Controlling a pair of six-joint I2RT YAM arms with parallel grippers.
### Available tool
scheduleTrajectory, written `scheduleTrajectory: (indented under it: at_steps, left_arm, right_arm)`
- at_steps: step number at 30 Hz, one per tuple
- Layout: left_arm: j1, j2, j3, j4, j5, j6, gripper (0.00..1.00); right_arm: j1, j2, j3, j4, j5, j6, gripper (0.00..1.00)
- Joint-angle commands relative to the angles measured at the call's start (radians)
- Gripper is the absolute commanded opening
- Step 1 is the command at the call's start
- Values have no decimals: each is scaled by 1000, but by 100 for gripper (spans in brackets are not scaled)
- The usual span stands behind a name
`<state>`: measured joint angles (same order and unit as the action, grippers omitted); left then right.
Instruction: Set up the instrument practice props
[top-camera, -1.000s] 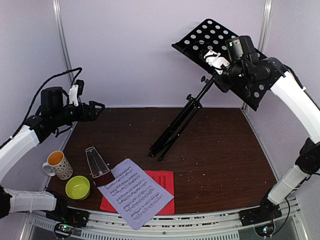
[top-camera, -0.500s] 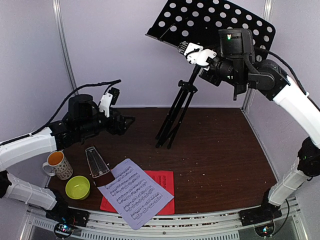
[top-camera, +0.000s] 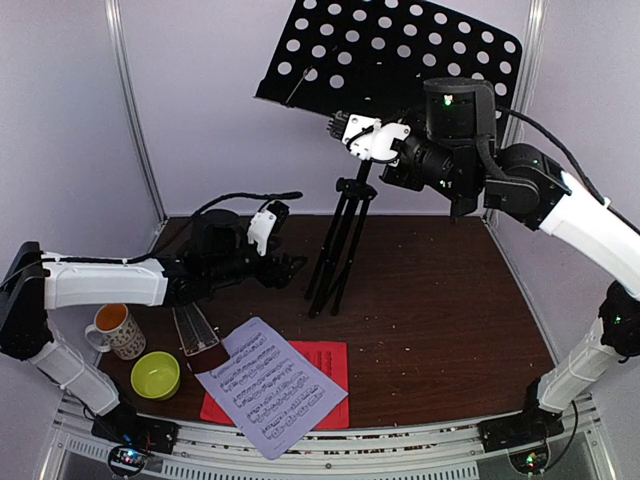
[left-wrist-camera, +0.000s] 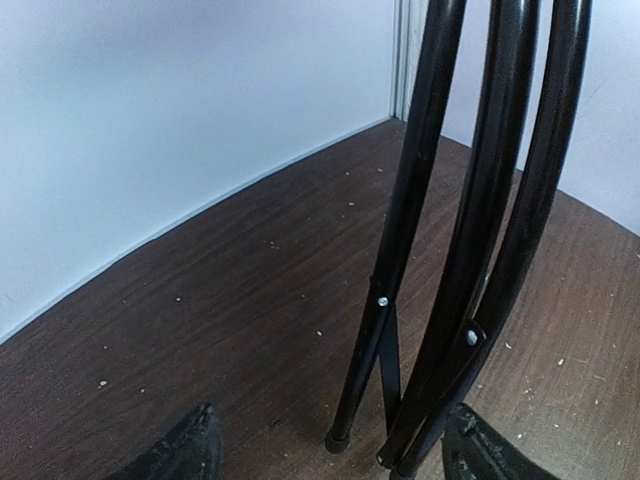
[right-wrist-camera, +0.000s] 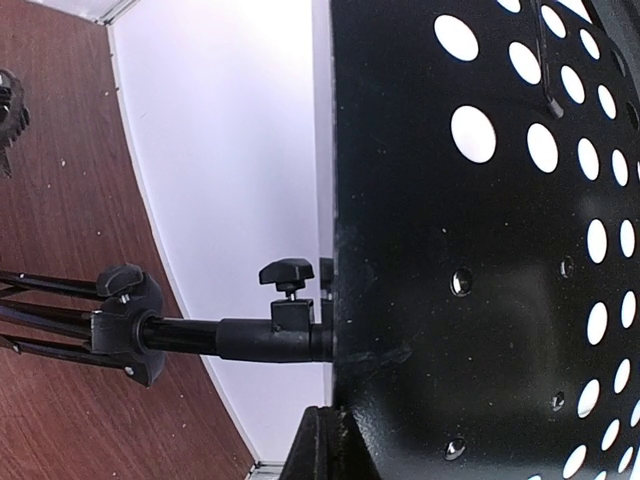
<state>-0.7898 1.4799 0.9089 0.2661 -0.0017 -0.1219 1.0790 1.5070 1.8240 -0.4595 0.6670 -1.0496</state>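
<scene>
The stand (top-camera: 400, 50) rises nearly upright at the back of the worktop (top-camera: 450, 320), with the right pincer (top-camera: 340, 128) clamped on its desk's lower edge. The left pincer (top-camera: 290, 268) is open at the feet of the folded legs. The white sheet (top-camera: 270, 385) overlaps the red mat (top-camera: 325, 365) near the metronome (top-camera: 195, 325).

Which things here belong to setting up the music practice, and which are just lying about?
Part of the job: black tripod music stand with perforated metal desk; white music sheet; small pyramid metronome with clear cover.
Just lying about: patterned mug with orange inside; small lime-green bowl; red moulded mat.
</scene>
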Motion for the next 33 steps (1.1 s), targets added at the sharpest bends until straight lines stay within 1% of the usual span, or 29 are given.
scheduleTrajectory:
  at_steps: [1,6,10,13,18,24,27,30,31,33]
  left_arm:
    - [-14,55,63,120,-6,62,76]
    - [-41,122,137,132,9,105,73]
    - [-60,181,189,149,0,110,70]
    - [-66,214,197,201,-27,107,67]
    - [-69,253,199,285,-46,125,65]
    - [-81,294,258,266,-74,162,60]
    - [-99,314,294,256,-81,207,51]
    - [-116,332,310,261,-84,260,34]
    - [-117,336,310,274,-75,269,26]
    - [-118,344,301,304,-62,293,17]
  right_arm:
    - [18,-125,25,303,20,-41,0]
    - [26,-148,-14,322,11,-62,0]
    - [38,-168,-37,336,2,-73,0]
    - [49,-179,-38,339,-6,-76,0]
    - [67,-198,-38,337,-19,-80,0]
    - [89,-229,-38,319,-63,-44,0]
    - [89,-233,-37,310,-76,-34,0]
    - [89,-226,-35,308,-58,-57,0]
    - [88,-225,-35,310,-55,-64,0]
    - [87,-226,-38,317,-44,-79,0]
